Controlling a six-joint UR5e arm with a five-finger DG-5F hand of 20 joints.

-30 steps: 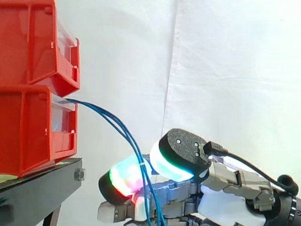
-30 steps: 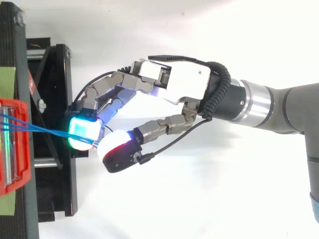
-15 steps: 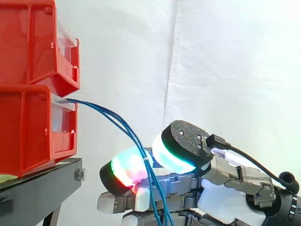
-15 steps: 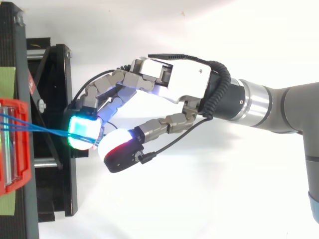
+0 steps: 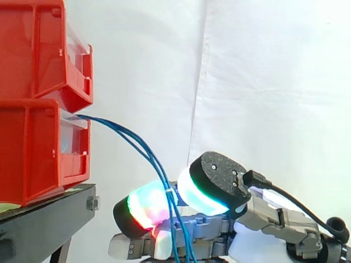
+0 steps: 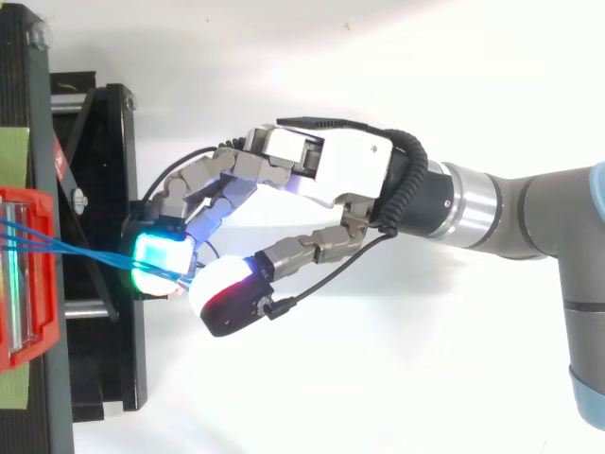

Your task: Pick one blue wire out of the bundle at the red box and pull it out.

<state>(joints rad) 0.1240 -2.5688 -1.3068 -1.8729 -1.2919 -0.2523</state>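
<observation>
Side view: we see the blue wires [image 5: 137,143] arc down from the lower red box [image 5: 33,153], past the black stand [image 5: 49,219], and the hand [image 6: 331,170] pinches them between its glowing thumb and finger pads [image 5: 145,205].

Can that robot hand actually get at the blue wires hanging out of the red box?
Most likely yes: the blue wires run free from the red box and pass between the hand's pads, which look pinched on them; nothing blocks the way.
</observation>
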